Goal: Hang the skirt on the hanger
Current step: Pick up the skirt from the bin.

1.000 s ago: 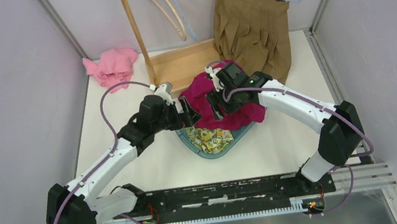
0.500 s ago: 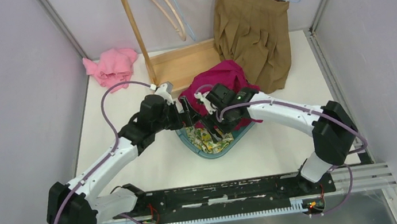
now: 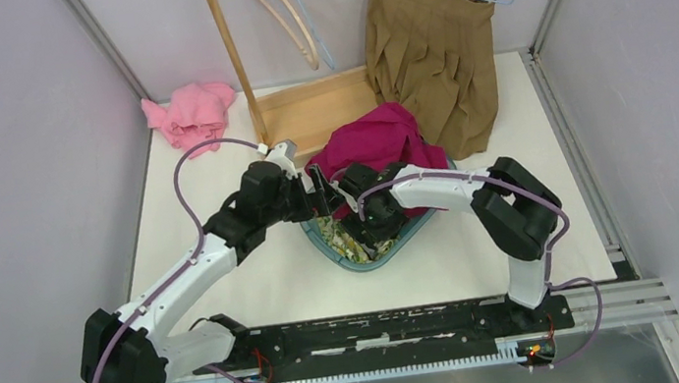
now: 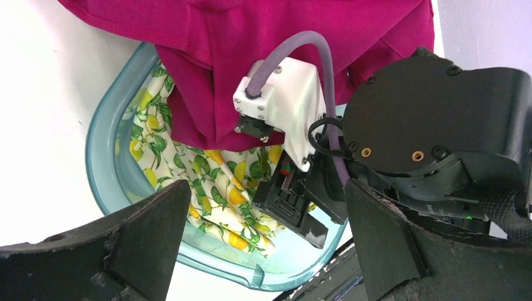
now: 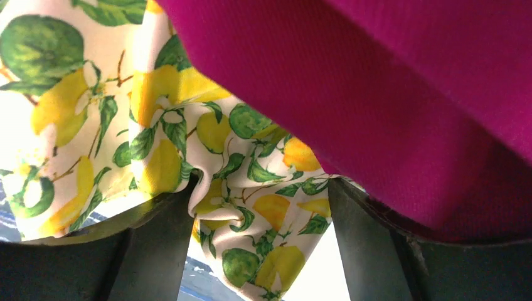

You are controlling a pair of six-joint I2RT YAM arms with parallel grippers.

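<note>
the right gripper (image 5: pixel 260 210) is down in the teal basin (image 4: pixel 95 157), jaws spread astride a fold of the lemon-print skirt (image 5: pixel 163 157), which lies partly under a magenta garment (image 3: pixel 378 137). the left gripper (image 4: pixel 266 219) hangs over the basin, jaws wide apart, holding nothing

Lemon-print cloth (image 4: pixel 219 188) mostly buried under magenta cloth (image 4: pixel 301 37); basin (image 4: pixel 99 164) far rim covered too. Right claw (image 5: pixel 260 188) tips hidden behind its own wrist in top view. Hangers (image 3: pixel 277 11) cropped by frame top.
</note>
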